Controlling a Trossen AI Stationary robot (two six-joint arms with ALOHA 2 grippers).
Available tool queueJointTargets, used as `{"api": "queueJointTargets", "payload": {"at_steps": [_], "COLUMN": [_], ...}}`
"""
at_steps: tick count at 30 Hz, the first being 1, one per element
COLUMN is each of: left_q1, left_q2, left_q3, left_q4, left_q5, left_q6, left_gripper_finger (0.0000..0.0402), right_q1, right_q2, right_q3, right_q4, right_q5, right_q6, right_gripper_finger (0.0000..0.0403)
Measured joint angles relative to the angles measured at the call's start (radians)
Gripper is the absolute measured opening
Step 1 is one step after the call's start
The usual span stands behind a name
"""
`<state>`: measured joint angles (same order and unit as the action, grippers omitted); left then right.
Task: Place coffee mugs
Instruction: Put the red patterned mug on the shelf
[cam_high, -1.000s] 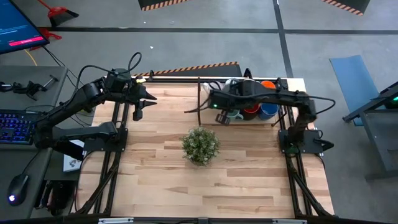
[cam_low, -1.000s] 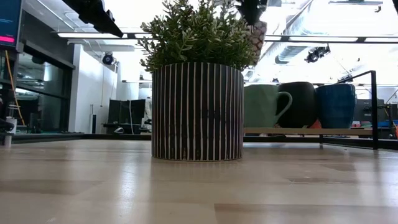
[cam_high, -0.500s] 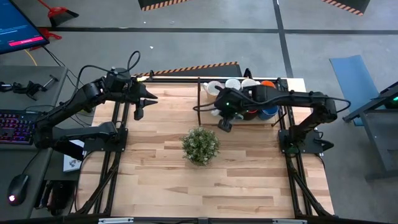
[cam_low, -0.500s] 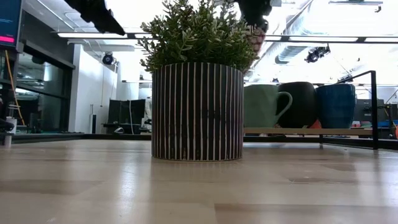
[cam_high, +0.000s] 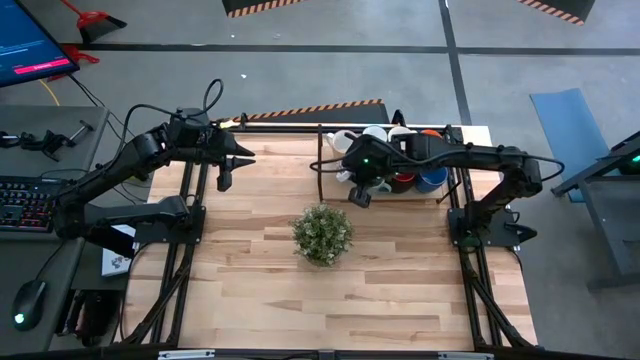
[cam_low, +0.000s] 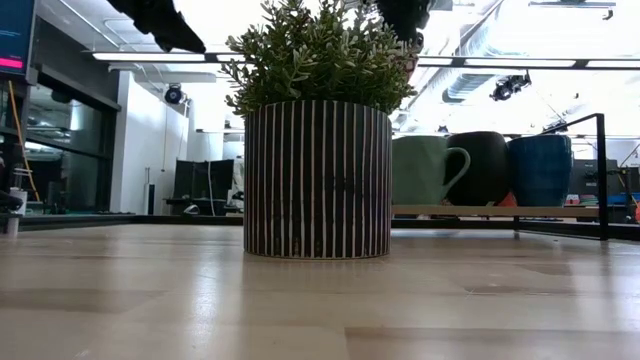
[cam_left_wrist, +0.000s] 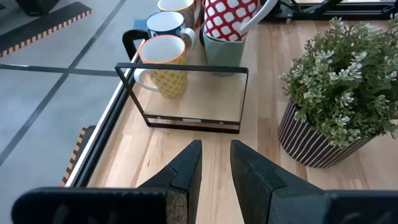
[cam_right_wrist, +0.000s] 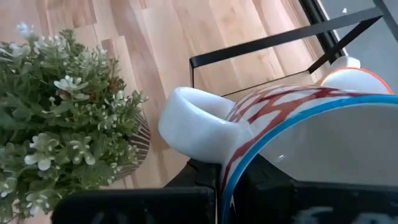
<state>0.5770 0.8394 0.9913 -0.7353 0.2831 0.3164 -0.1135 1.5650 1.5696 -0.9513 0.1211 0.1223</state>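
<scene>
My right gripper (cam_high: 358, 193) is shut on a white mug with a red pattern and a blue rim (cam_right_wrist: 292, 118), held above the left end of a black rack (cam_high: 392, 160). The rack stands at the table's far edge and holds several mugs. In the left wrist view the patterned mug (cam_left_wrist: 229, 17) hangs over a green mug (cam_left_wrist: 222, 48), beside a yellow dotted mug (cam_left_wrist: 163, 65) and a blue-rimmed mug (cam_left_wrist: 166, 25). My left gripper (cam_left_wrist: 215, 163) hovers open over the far left of the table with nothing between its fingers. My right gripper holds the patterned mug by its rim (cam_right_wrist: 227, 167), right beside the white handle (cam_right_wrist: 193, 124). One finger is outside the wall and the other inside the mug. The fingers slant down from the table's right side. The mug hangs tilted, clear of the mugs below.
A potted plant in a striped pot (cam_high: 322, 234) stands mid-table, near the rack's left end. In the low view a green mug (cam_low: 425, 170), a dark mug (cam_low: 487, 168) and a blue mug (cam_low: 540, 168) stand side by side on the rack's shelf. Bare wood lies in front.
My right gripper has tipped more steeply downward and sunk a little, keeping the patterned mug in its hold above the rack's left end.
</scene>
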Motion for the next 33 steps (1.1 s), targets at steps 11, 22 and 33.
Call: {"api": "queueJointTargets", "payload": {"at_steps": [11, 22, 33], "left_q1": [0.000, 0.000, 0.000], "left_q2": [0.000, 0.000, 0.000], "left_q3": [0.000, 0.000, 0.000], "left_q4": [0.000, 0.000, 0.001], "left_q5": [-0.003, -0.003, -0.002], "left_q6": [-0.006, -0.009, -0.009], "left_gripper_finger": [0.0076, 0.0076, 0.0076], "right_q1": [0.000, 0.000, -0.032], "right_q2": [0.091, 0.180, 0.238], "right_q3": [0.000, 0.000, 0.001], "right_q4": [0.021, 0.014, 0.012], "right_q5": [-0.021, -0.025, -0.071], "right_q6": [-0.049, -0.078, -0.079], "right_gripper_finger": [0.0000, 0.0000, 0.0000]}}
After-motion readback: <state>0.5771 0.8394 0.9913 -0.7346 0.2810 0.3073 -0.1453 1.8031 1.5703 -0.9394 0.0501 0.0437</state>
